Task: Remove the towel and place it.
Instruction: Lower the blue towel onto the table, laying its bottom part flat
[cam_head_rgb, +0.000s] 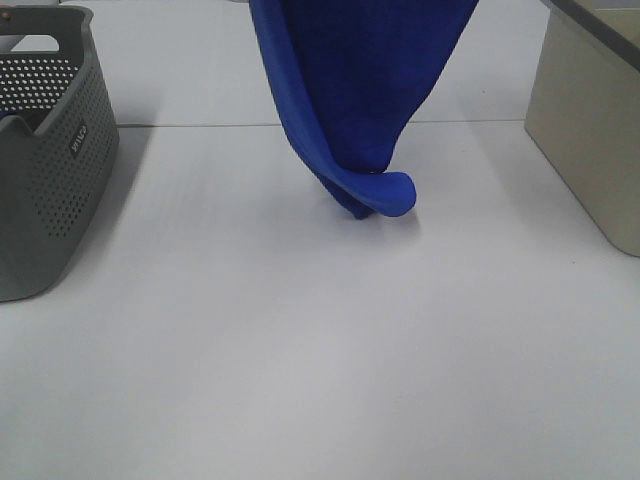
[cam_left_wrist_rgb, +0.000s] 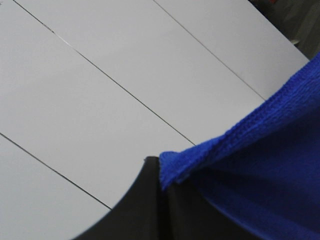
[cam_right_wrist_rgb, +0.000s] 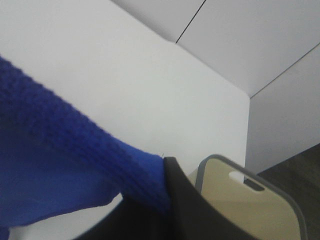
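White flat worktop, seamed in panels, bare in the foreground. Large royal-blue microfibre towel, hanging in a tapering drape over the middle of the worktop, outside the basket. Its lowest fold is curled at or just above the surface; contact cannot be told. Grey perforated plastic basket, handled, at the left, well apart from the towel. Beige rectangular bin, grey-rimmed, at the right. Black left claw, clamped on a hemmed towel edge. Black right claw, clamped on another towel edge, with the bin near.
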